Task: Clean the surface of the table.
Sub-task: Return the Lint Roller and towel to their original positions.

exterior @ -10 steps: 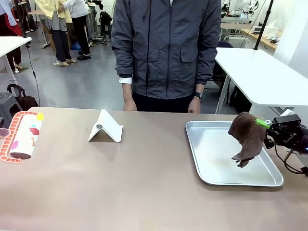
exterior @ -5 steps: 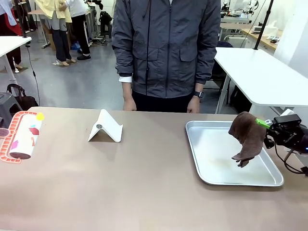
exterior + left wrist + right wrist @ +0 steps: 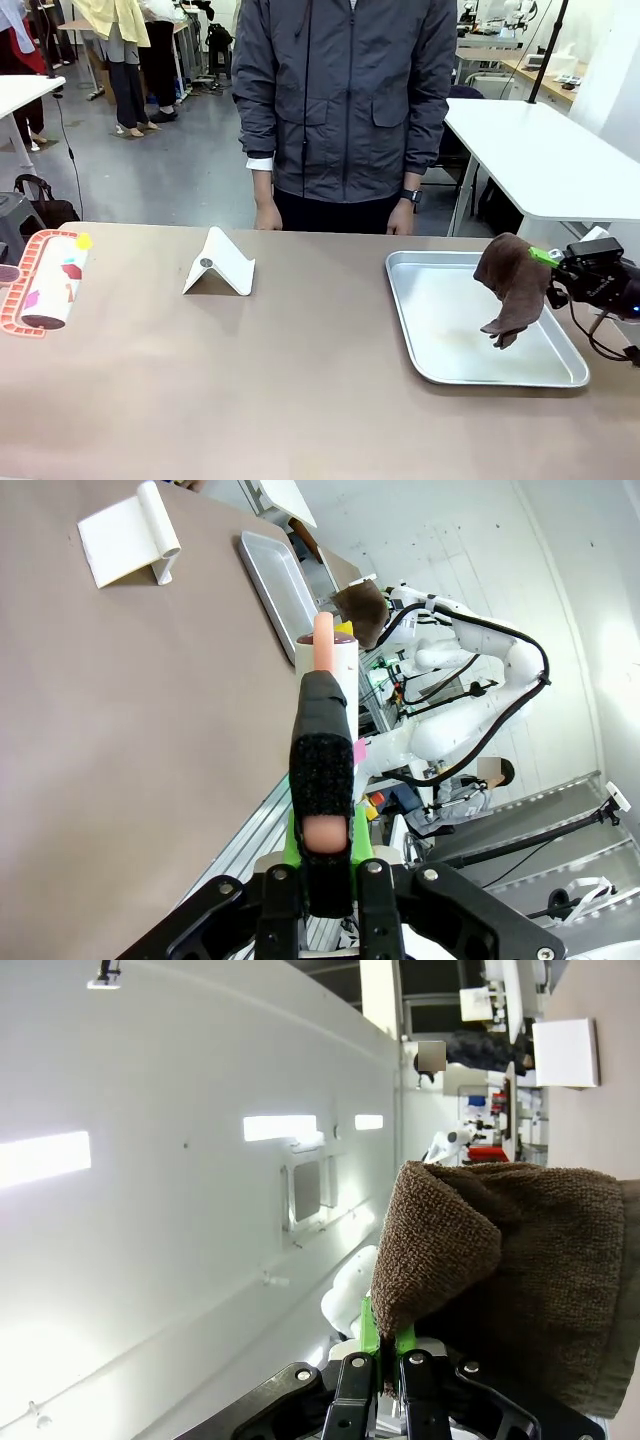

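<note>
while the bare brown table [image 3: 300, 390] spreads across the near foreground with nothing wiped on it yet, the step in hand looks like the carry: the cloth is picked up and has to be brought to the surface.

at the right edge, the right gripper [image 3: 548, 258] has its jaws clenched on the upper edge of a brown cloth [image 3: 512, 285], which hangs in folds above the metal tray [image 3: 440, 360], apart from its floor as far as i can tell. in the right wrist view the green pads [image 3: 368, 1332] pinch a fold of that cloth [image 3: 500, 1260] tightly.

in the left wrist view, the left gripper [image 3: 325, 825] has its jaws clamped on a lint roller's handle [image 3: 324, 660], held off past the table's edge. in the front view the roller [image 3: 45, 285] shows at the far left.

farther back, a white folded stand [image 3: 220, 265] sits on the table, well apart from the tray, and a person [image 3: 345, 110] stands at the far side, hands down.

next, i judge, the cloth should move left off the tray, drop onto open table, and press flat before sweeping; the stand may get in the way.
</note>
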